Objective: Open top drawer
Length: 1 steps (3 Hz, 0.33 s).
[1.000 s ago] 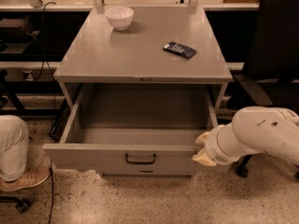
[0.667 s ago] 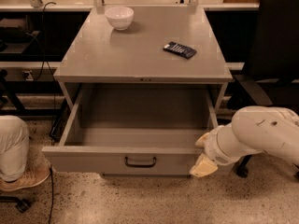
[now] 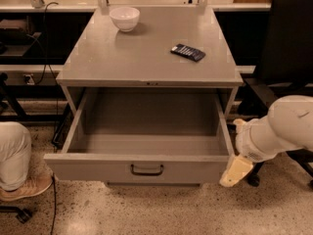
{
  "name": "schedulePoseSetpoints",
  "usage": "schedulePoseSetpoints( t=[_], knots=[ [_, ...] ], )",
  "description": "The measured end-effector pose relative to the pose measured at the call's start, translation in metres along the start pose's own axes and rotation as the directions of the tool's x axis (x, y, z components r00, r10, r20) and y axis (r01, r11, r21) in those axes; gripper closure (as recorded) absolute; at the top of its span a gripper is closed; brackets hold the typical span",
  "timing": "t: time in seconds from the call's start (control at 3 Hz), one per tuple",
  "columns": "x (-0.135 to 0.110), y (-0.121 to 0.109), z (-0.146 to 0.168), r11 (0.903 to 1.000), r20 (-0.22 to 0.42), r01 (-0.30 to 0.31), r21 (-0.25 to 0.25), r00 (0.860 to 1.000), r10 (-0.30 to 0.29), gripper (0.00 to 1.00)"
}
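The top drawer [image 3: 98,168] of the grey metal cabinet [image 3: 146,58] stands pulled far out, and its deep plain grey inside is bare. Its small dark bar handle [image 3: 146,170] sits at the centre of the front. My gripper [image 3: 235,172], cream-coloured at the end of the white arm [image 3: 281,126], hangs just off the drawer's front right corner, near the floor. It holds nothing that I can see. The drawers below are hidden under the open one.
A white bowl [image 3: 124,18] and a dark flat device [image 3: 188,52] lie on the cabinet top. A black office chair [image 3: 288,48] stands behind my arm at the right. A person's leg and shoe [image 3: 19,168] are at the left. Cables run along the floor there.
My gripper has moved up and to the right, off the drawer's front right corner. The drawer stays pulled out about as far as before.
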<state>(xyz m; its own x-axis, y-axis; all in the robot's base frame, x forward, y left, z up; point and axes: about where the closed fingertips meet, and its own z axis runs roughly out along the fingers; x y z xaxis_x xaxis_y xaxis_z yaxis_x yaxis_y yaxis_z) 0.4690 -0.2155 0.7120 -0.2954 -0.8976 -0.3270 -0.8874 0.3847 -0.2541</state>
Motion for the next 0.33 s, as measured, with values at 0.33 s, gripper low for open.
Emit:
schedulePoseSetpoints(
  t=[0.33],
  knots=[
    [0.0524, -0.0489, -0.0571, 0.9933, -0.012, -0.082, 0.081, 0.996, 0.084, 0.0]
  ],
)
